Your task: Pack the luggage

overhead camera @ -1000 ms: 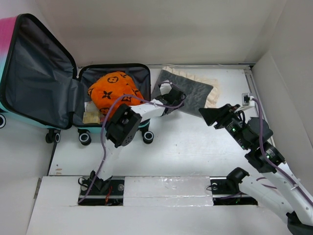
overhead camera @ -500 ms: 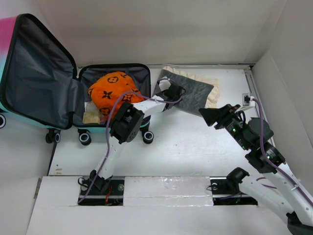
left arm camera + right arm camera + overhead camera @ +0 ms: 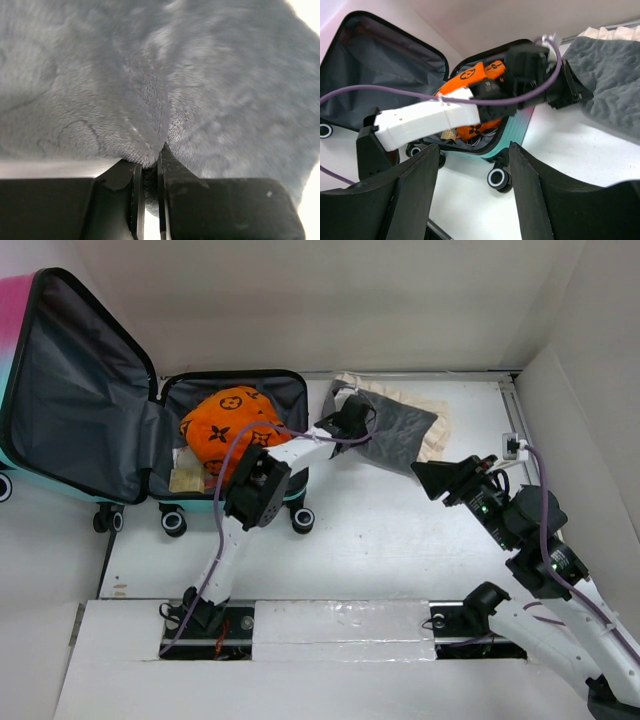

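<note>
We clamp our left claw (image 3: 151,162) on grey fleece (image 3: 400,430) just right of the open luggage (image 3: 80,390). Our right claw (image 3: 472,152) gapes empty.

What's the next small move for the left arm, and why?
Probably raise the left claw slightly to peel the grey plush blanket off the table. The claw looks shut on a fold at the blanket's edge, but most of the blanket lies flat beside the open luggage, where an orange cushion already sits. The right claw is open and apart.
</note>
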You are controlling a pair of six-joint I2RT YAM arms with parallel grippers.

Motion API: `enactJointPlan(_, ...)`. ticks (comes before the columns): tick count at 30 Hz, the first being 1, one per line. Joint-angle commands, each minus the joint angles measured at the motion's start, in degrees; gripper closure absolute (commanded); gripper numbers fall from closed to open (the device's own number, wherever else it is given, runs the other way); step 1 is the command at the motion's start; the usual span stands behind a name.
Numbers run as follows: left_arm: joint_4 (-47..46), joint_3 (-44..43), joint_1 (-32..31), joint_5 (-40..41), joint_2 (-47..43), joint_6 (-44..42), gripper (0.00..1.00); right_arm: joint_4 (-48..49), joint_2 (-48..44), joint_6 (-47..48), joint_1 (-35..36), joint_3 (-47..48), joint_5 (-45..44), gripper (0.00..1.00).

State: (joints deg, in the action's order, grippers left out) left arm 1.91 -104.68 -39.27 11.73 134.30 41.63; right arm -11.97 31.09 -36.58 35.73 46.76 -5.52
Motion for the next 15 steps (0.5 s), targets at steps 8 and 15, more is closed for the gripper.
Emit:
enactJointPlan(8, 20.4, -24.3, 5.3, -12.1, -12.1, -31.4, 1.0, 2.8, -1.0, 1.0, 0.5, 0.0, 0.8, 0.37)
enactJointPlan(15, 22.7, -13.5, 17.4, -12.1, -26.9, -36.4, 1.0, 2.8, -2.2, 1.0, 0.5, 0.0, 2.6, 0.37)
